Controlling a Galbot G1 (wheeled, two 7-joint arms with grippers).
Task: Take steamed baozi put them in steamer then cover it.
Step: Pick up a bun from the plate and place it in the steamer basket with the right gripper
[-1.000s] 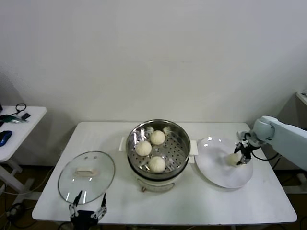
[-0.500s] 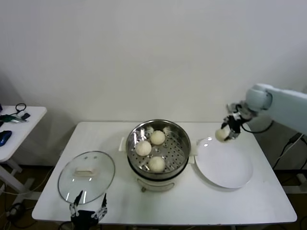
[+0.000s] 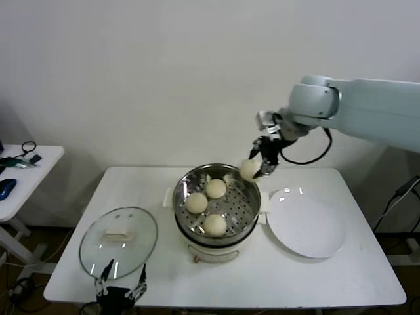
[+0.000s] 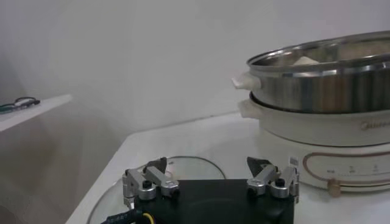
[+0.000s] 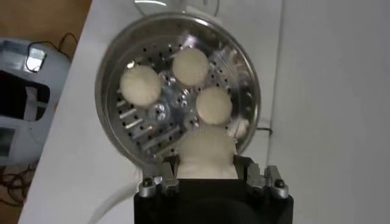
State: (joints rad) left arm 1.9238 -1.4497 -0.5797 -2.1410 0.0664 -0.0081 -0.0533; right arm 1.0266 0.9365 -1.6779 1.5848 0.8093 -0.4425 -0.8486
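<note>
The steel steamer (image 3: 240, 207) stands mid-table on its cream base, with three baozi (image 3: 196, 203) on the perforated tray. A fourth baozi (image 3: 247, 170) hangs over the steamer's back right rim, and my right gripper (image 3: 256, 168) is shut on it. In the right wrist view this baozi (image 5: 207, 149) fills the right gripper (image 5: 207, 167), above the steamer (image 5: 106, 67). The glass cover (image 3: 134, 252) lies flat on the table left of the steamer. My left gripper (image 3: 120, 292) is parked at the table's front edge below the cover, open and empty (image 4: 207, 165).
A bare white plate (image 3: 306, 226) lies right of the steamer. A small side table (image 3: 20, 177) with cables stands at the far left. The wall runs close behind the table.
My right gripper has lifted the baozi off the white plate and carried it up and left to the steamer's back right rim. The left arm has not moved.
</note>
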